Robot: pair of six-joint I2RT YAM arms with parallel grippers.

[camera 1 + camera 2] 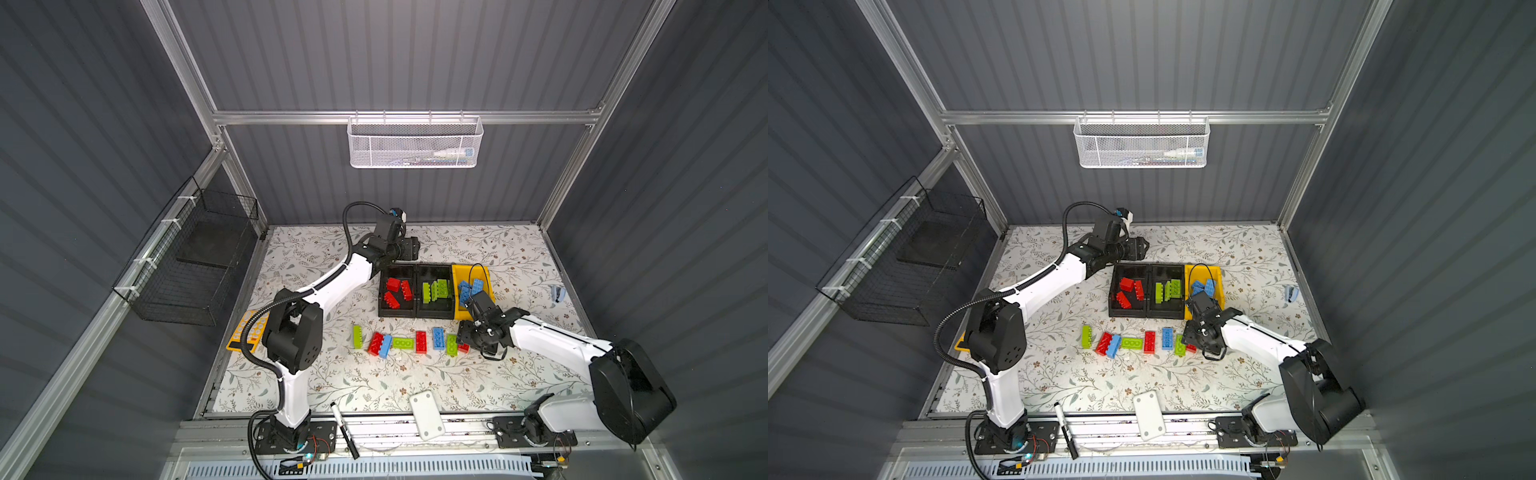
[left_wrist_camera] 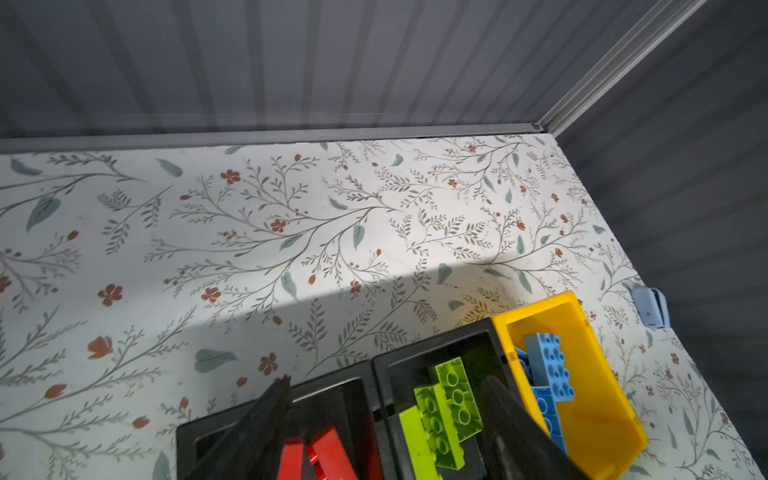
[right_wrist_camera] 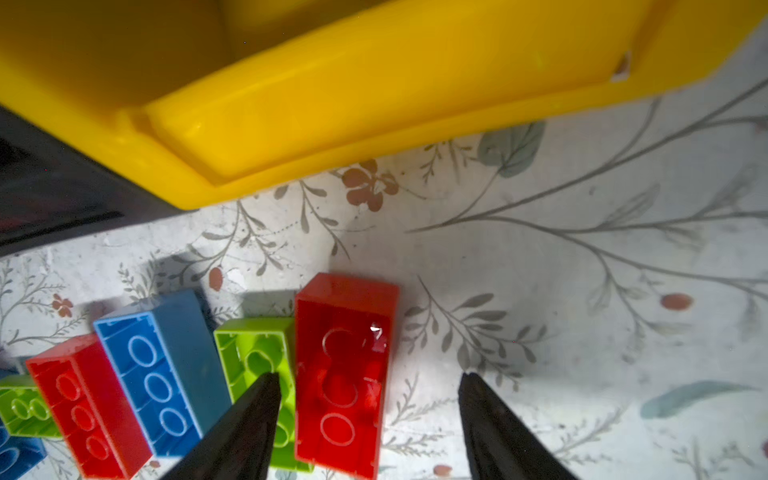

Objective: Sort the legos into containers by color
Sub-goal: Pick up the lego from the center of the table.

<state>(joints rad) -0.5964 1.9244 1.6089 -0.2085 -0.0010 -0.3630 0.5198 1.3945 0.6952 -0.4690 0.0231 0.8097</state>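
Three containers stand side by side: a black bin (image 1: 382, 291) holding red legos (image 1: 398, 291), a black bin (image 1: 434, 314) holding green legos (image 1: 436, 289), and a yellow bin (image 1: 459, 272) holding blue legos (image 1: 469, 289). A row of loose red, green and blue legos (image 1: 403, 343) lies in front of them. My left gripper (image 2: 386, 386) hangs open and empty over the back edge of the black bins. My right gripper (image 3: 368, 379) is open low over the row's right end. Its fingers straddle an upside-down red brick (image 3: 340, 365) without closing on it, next to a green brick (image 3: 253, 349).
A yellow-orange holed tray (image 1: 249, 330) lies under the left arm. A white plate (image 1: 427, 415) and a marker (image 1: 344, 430) sit at the front edge. A small blue object (image 1: 557, 293) lies at the right wall. A black wire basket (image 1: 195, 266) and a white mesh basket (image 1: 413, 143) hang on the walls.
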